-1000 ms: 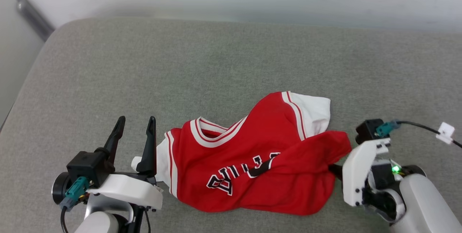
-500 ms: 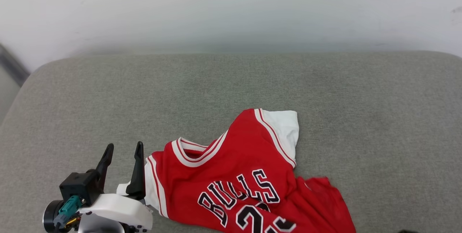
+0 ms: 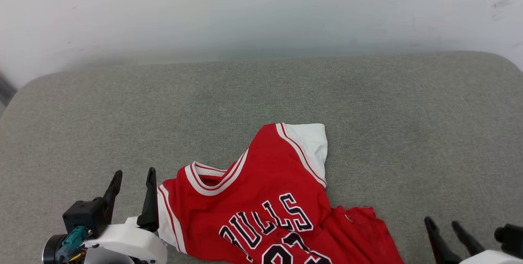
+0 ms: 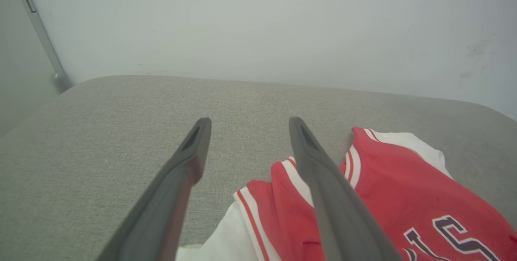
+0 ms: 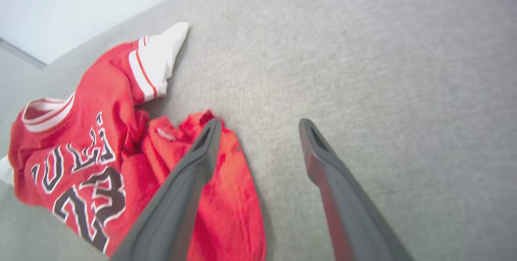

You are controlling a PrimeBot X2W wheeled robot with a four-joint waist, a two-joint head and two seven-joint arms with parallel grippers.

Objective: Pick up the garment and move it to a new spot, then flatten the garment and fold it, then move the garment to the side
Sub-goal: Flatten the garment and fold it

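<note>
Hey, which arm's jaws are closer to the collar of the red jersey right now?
Left. The left arm has its jaws beside the sleeve, just left of the collar; the right arm has its jaws past the crumpled hem of the jersey, far from the collar.

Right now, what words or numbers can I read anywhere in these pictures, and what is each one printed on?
"BULLS": black, white-outlined letters across the chest of the red garment, head view; the first letter is creased.
"23": large number below those letters, clearest in the right wrist view; the head view's bottom edge cuts it off.
No other text is readable.
</note>
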